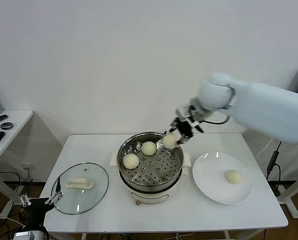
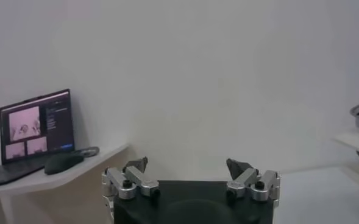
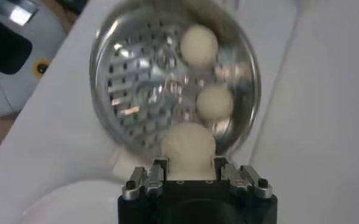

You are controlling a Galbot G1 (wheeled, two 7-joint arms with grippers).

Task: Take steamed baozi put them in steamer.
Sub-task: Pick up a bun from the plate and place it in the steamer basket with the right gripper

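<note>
Right wrist view shows what the head view barely does: the right gripper [image 3: 190, 173] pinching a baozi [image 3: 189, 146] over the steamer [image 3: 106, 91] rim, two buns [image 1: 149, 148] already on the tray with bare room beside them. One bun [image 1: 233, 176] waits on the plate [image 1: 209, 182]. The left gripper [image 2: 191, 176] hangs spread wide, off the table's edge.

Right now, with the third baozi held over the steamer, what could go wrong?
1. The right hand holds its baozi above the steamer's rim, not over the tray's middle; released here, it might clip the rim and bounce out.
2. Two baozi already sit on the tray; a drop could land on one and dent it.
</note>
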